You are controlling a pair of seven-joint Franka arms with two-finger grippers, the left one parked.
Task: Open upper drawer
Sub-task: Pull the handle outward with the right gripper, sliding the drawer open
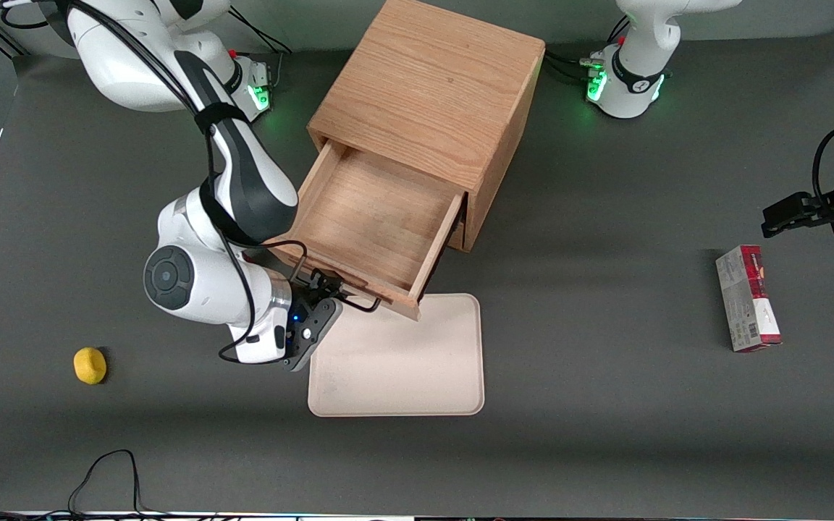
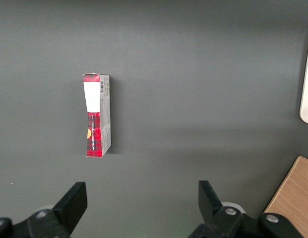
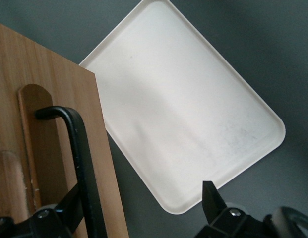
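Observation:
The light oak cabinet (image 1: 424, 87) stands at the middle of the table. Its upper drawer (image 1: 381, 217) is pulled well out and shows a bare wooden floor. The drawer's black wire handle (image 1: 368, 307) runs along its front panel, and it also shows in the right wrist view (image 3: 82, 163). My right gripper (image 1: 323, 288) is at the handle, in front of the drawer. In the right wrist view the gripper (image 3: 141, 203) is open, its fingers wide apart. The handle bar lies between them, close to one finger (image 3: 69, 204). The bottom drawer is hidden under the open one.
A cream tray (image 1: 402, 362) lies on the table just in front of the open drawer and shows in the right wrist view (image 3: 183, 114). A yellow ball-like object (image 1: 90, 365) sits toward the working arm's end. A red box (image 1: 748, 297) lies toward the parked arm's end.

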